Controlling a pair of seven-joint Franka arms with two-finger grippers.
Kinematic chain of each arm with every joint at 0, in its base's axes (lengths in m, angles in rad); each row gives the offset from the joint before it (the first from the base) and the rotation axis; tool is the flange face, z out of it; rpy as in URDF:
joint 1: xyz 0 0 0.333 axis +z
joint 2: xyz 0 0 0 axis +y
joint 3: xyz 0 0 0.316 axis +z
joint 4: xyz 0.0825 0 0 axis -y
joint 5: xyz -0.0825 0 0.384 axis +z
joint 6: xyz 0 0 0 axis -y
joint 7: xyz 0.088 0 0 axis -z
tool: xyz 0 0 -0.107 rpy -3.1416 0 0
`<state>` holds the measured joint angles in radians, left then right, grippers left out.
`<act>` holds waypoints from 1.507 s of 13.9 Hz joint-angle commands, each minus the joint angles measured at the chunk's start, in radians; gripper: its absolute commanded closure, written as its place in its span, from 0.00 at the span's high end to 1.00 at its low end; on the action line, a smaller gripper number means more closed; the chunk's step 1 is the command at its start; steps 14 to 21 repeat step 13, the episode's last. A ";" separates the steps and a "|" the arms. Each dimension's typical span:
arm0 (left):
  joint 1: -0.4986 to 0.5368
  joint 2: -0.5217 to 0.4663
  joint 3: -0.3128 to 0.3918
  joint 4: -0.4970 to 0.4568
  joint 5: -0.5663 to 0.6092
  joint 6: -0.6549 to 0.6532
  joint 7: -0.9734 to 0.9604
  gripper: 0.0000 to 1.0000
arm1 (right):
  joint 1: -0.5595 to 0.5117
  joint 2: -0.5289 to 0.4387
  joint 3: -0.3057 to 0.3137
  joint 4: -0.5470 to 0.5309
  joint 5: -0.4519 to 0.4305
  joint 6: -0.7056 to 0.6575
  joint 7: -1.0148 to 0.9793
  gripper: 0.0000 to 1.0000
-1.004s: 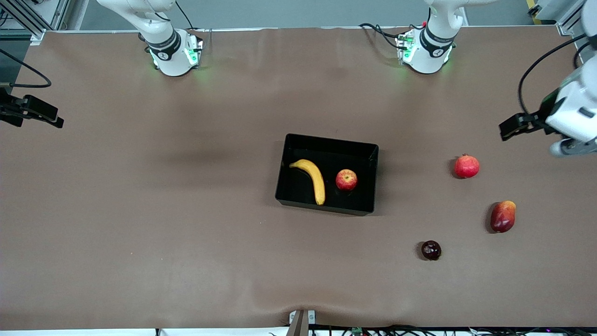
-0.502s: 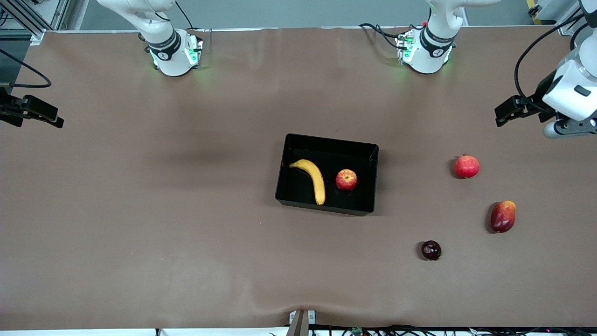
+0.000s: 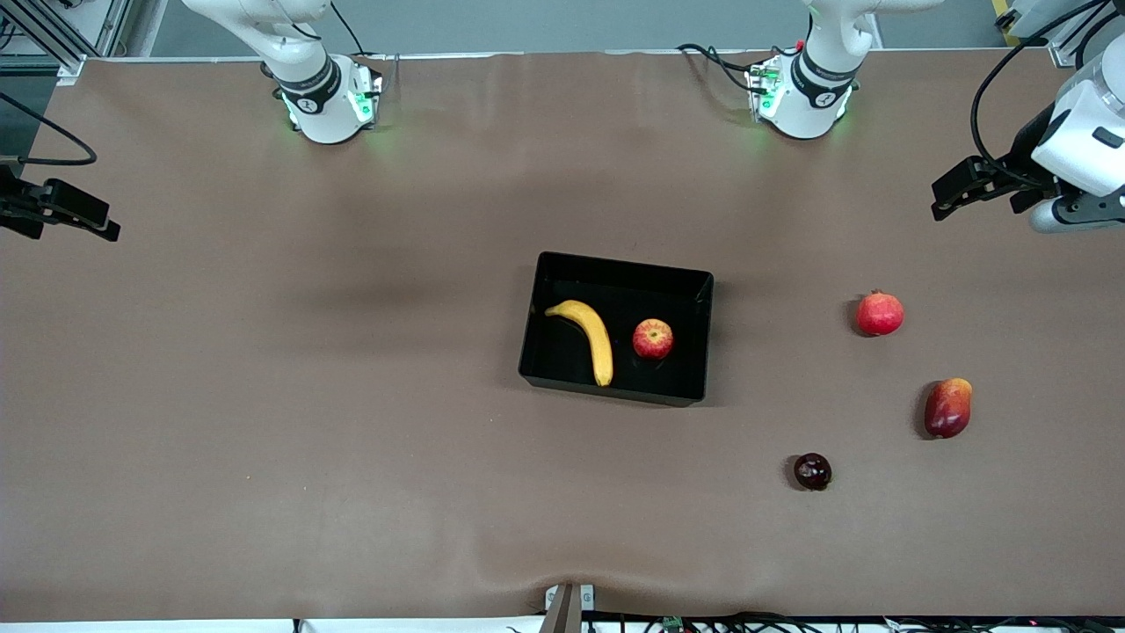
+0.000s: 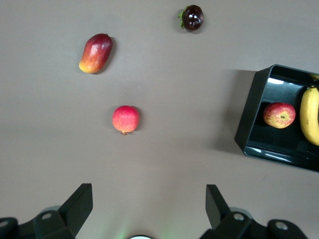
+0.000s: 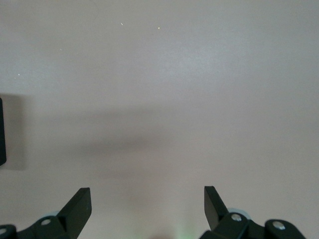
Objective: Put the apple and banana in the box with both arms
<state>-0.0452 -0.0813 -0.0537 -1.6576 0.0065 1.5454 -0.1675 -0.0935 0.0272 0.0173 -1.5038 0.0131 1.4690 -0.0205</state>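
The black box [image 3: 615,264] stands mid-table. The yellow banana [image 3: 593,338] and the red apple [image 3: 653,338] lie side by side in it, untouched by either gripper. My left gripper [image 3: 962,189] hangs open and empty high over the left arm's end of the table. Its wrist view shows its open fingers [image 4: 147,191], the box's wall [image 4: 249,119], the apple [image 4: 279,115] and part of the banana [image 4: 310,122]. My right gripper [image 3: 61,215] waits open and empty over the right arm's end. Its wrist view [image 5: 145,194] shows its open fingers, bare table and a dark edge of the box.
Three other fruits lie between the box and the left arm's end. They are a pinkish-red round fruit [image 3: 880,314] [image 4: 125,119], a red-yellow mango [image 3: 947,408] [image 4: 95,53] and a small dark maroon fruit [image 3: 812,471] [image 4: 192,17]. The table is a brown mat.
My left gripper has moved away from the loose fruits toward the robots' edge of the table. The right arm, box, banana and apple have not moved.
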 commanded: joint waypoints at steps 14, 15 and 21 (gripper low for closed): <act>0.008 0.001 0.000 0.038 -0.010 -0.025 0.020 1.00 | -0.015 0.003 0.013 0.014 -0.010 -0.009 0.004 1.00; 0.008 0.001 0.000 0.038 -0.010 -0.025 0.020 1.00 | -0.015 0.003 0.013 0.014 -0.010 -0.009 0.004 1.00; 0.008 0.001 0.000 0.038 -0.010 -0.025 0.020 1.00 | -0.015 0.003 0.013 0.014 -0.010 -0.009 0.004 1.00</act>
